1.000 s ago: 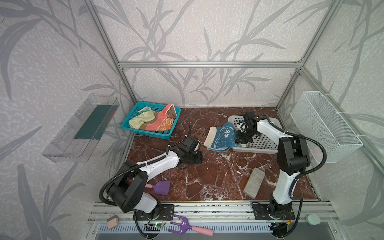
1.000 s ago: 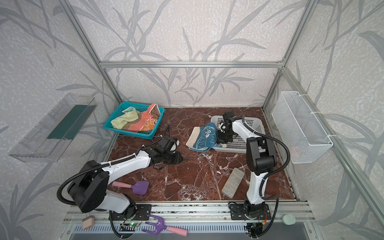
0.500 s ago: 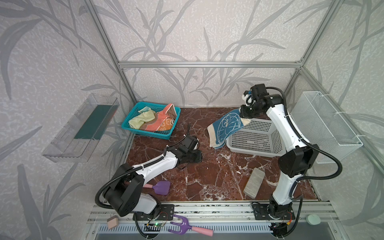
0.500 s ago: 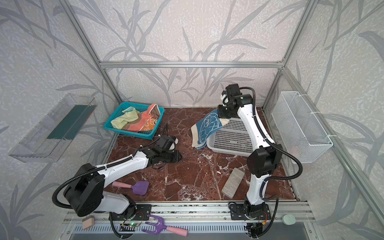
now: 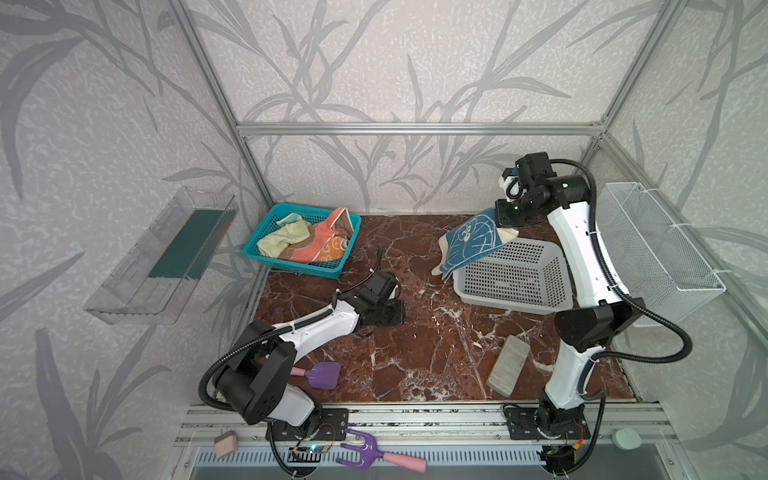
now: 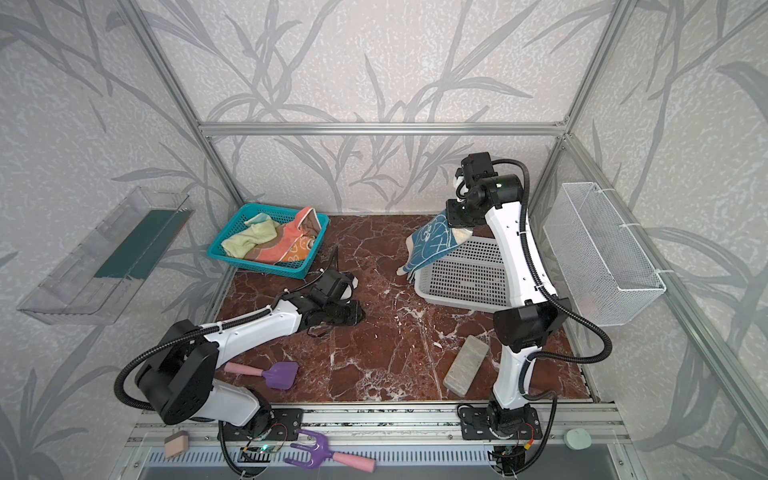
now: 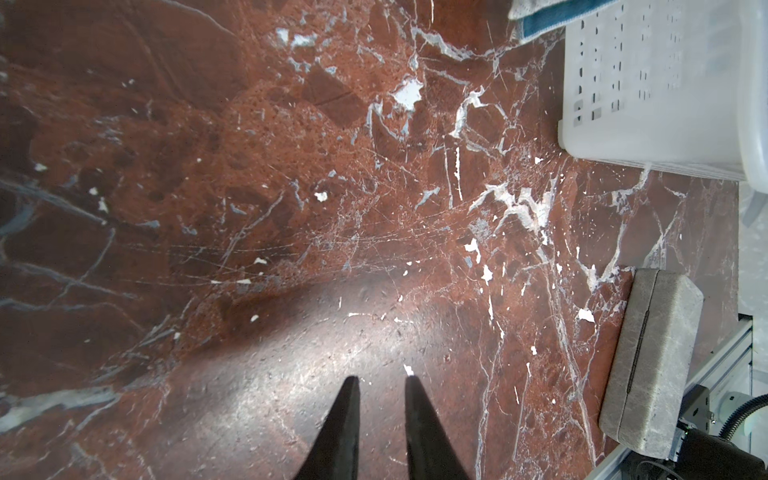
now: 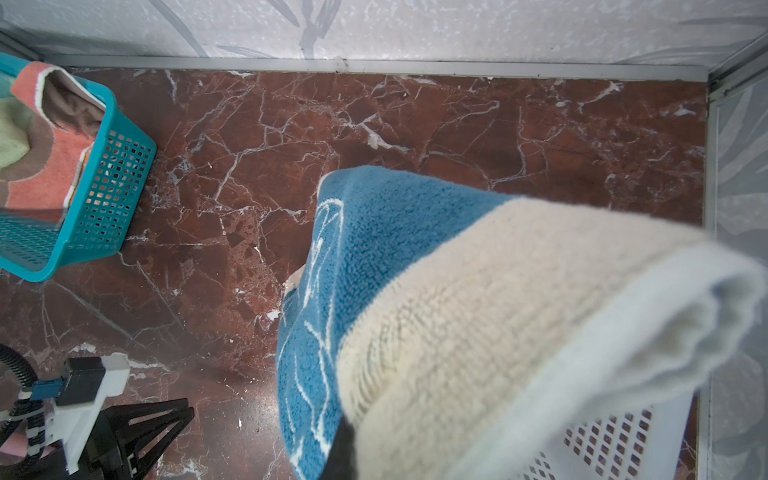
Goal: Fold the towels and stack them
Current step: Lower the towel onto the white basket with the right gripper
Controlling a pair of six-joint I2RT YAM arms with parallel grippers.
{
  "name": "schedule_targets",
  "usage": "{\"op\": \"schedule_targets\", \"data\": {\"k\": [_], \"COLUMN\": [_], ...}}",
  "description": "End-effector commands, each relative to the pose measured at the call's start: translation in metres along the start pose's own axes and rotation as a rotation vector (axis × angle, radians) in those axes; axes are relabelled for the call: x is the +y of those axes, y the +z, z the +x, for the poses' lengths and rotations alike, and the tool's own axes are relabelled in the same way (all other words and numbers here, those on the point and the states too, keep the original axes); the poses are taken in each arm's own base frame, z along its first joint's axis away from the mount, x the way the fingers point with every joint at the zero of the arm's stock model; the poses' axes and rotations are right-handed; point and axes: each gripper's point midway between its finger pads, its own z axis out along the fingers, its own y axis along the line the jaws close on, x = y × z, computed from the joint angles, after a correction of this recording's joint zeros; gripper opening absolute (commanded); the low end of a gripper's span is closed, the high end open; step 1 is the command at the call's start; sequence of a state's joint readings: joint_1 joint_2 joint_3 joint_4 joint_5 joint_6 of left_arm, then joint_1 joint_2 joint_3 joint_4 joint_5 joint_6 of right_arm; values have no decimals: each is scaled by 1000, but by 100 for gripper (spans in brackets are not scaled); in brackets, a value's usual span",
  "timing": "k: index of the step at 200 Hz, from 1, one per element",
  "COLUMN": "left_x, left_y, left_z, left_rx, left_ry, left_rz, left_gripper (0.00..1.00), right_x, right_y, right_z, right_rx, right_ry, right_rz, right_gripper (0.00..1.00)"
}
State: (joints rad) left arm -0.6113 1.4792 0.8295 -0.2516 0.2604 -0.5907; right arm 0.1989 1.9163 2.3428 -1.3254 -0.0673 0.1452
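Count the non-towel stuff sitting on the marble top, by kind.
Baskets: 2 (teal basket, grey basket)
Toy shovel: 1
Grey block: 1
Total: 4

Fluffy terry towel (image 8: 374, 249), perforated plastic basket (image 5: 515, 274), glossy marble tabletop (image 5: 415, 353).

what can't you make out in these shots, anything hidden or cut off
Right gripper fingertips: the blue-and-cream towel it grips mostly covers them in the right wrist view and both top views.
Teal basket: whatever lies under the pale yellow towel and salmon towel; the pile hides its lower layers in both top views.
Left wrist view: the blue-and-cream towel's hanging end is cut off by the picture edge.
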Motion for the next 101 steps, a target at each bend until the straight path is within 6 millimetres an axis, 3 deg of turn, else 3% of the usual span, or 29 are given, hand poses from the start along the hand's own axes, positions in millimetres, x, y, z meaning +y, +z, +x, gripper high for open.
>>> {"op": "schedule_targets", "data": {"k": [1,28,101], "left_x": [-4,-1,2], "left_y": [-1,2,6], "left_z": [-11,-11,-7], "left_rx": [-21,-13,3], "left_ry": [22,19,12], "left_rz": [15,19,31], "left_gripper": [22,22,22], "right_x": [-15,-23,-75], "right_y": [-36,-45,-47], "right_z": [-3,-3,22], "right_rx": [-58,-62,24], "right_ry": [0,3,58], "right_rz": [48,61,166], "right_gripper": [0,0,0]}}
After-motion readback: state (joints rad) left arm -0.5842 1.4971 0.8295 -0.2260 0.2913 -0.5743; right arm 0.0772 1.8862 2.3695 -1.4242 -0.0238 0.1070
